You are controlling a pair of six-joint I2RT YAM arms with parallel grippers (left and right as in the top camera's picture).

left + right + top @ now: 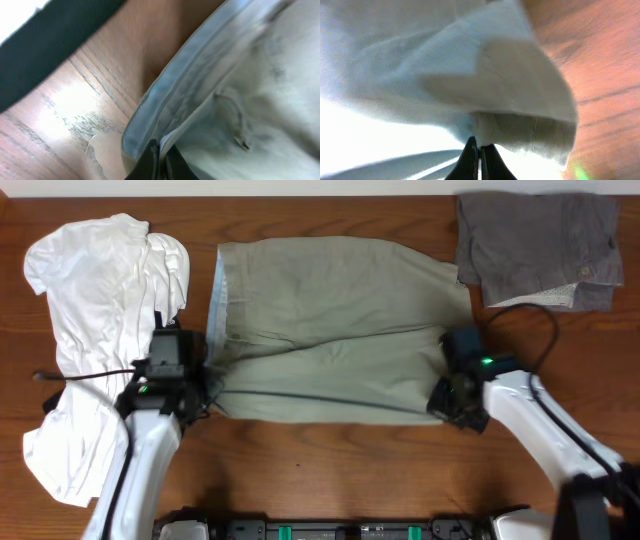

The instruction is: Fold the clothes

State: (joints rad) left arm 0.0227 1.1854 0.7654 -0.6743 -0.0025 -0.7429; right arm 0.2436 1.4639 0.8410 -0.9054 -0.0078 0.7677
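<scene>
We find the khaki shorts (330, 330) lying partly on the table (330, 480), their near side held up by the grippers, with the waistband (220, 290) toward the robot's left and the leg hems toward its right. The left gripper (207, 375) is at the shorts' near waistband corner, jaws pinched tight on the pale-blue-lined edge. The right gripper (443, 398) is at the shorts' near hem corner, jaws closed on a fold of the cloth. We judge that both near corners are held so that the near edge can be pulled toward the robot and laid down spread out. Just beside the shorts' waistband lies a white T-shirt (90, 330). Touching the shorts' far hem corner lies a pair of grey shorts (540, 245), which neither gripper is touching
</scene>
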